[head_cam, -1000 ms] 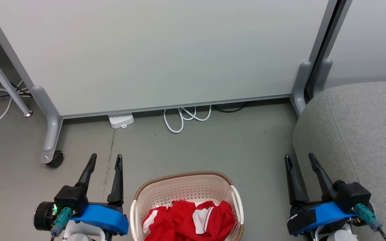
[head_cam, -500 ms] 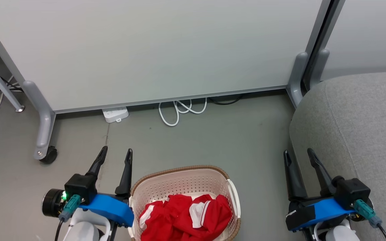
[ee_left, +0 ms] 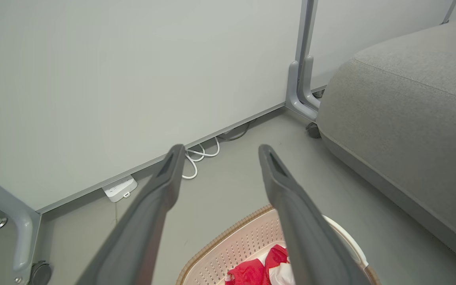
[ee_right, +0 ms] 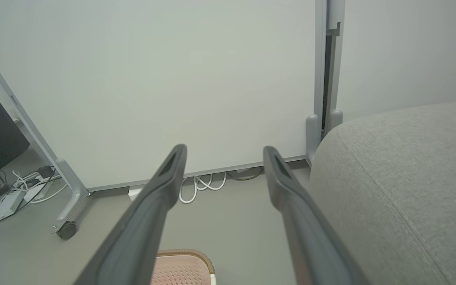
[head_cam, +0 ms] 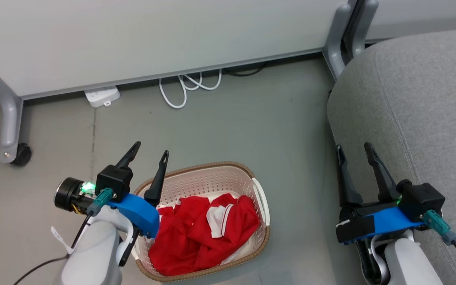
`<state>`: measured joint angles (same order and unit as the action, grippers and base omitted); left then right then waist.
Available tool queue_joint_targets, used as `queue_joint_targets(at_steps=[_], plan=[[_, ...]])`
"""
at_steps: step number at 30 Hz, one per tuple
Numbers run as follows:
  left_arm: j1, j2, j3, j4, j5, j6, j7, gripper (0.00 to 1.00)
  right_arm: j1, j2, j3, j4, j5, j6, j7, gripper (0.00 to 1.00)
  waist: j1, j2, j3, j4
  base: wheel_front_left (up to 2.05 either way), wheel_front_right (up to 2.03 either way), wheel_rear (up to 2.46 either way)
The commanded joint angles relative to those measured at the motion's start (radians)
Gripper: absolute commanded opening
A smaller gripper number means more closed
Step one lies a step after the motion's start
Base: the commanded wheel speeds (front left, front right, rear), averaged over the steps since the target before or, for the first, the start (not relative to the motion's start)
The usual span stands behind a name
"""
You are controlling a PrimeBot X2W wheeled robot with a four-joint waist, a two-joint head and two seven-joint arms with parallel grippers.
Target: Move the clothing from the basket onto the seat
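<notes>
The cream basket (head_cam: 200, 180) with a brown rim stands on the floor, holding crumpled red clothing (head_cam: 196, 233) with white panels. My left gripper (head_cam: 151, 148) is open over the basket's left rim, nothing between its fingers. In the left wrist view the basket (ee_left: 247, 249) and clothing (ee_left: 251, 271) lie below the open left gripper (ee_left: 220, 152). The grey seat (head_cam: 418, 99) fills the right side. My right gripper (head_cam: 352, 148) is open beside the seat's left edge, empty. The right wrist view shows the open right gripper (ee_right: 224, 152), the seat (ee_right: 402, 174) and a corner of the basket (ee_right: 182, 265).
A white partition panel (head_cam: 133, 35) on grey castor legs (head_cam: 12, 130) stands behind the basket. A white power strip (head_cam: 101, 96) and looped white cable (head_cam: 188, 85) lie at its base. Bare grey floor (head_cam: 275, 134) separates basket and seat.
The head camera has tilted down and turned, so the whole scene has shifted up and left. My left gripper has moved right, from beside the basket to over its left rim. Both grippers stay open.
</notes>
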<state>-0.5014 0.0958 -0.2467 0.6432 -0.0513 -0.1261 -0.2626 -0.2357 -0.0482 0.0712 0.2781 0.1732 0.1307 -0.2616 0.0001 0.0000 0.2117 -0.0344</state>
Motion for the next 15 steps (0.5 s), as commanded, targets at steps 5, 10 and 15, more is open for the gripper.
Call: queue_joint_targets(at_steps=[5,10,15], plan=[[-0.094,0.044,-0.071,0.079,0.023,-0.005,-0.003,1.00,-0.068,-0.004,-0.002,-0.023,0.011,0.000,-0.005,1.00,-0.0001,0.0000,0.130,-0.053,0.00,0.00,0.00],[-0.168,0.085,-0.172,0.164,0.019,-0.004,-0.003,1.00,-0.114,-0.003,0.000,-0.039,0.021,0.000,-0.005,1.00,-0.0001,0.0000,0.212,-0.085,0.00,0.00,0.00],[-0.230,0.116,-0.268,0.253,0.002,-0.003,-0.003,1.00,-0.146,-0.003,-0.002,-0.054,0.026,0.000,-0.005,1.00,-0.0001,0.0000,0.285,-0.106,0.00,0.00,0.00]])
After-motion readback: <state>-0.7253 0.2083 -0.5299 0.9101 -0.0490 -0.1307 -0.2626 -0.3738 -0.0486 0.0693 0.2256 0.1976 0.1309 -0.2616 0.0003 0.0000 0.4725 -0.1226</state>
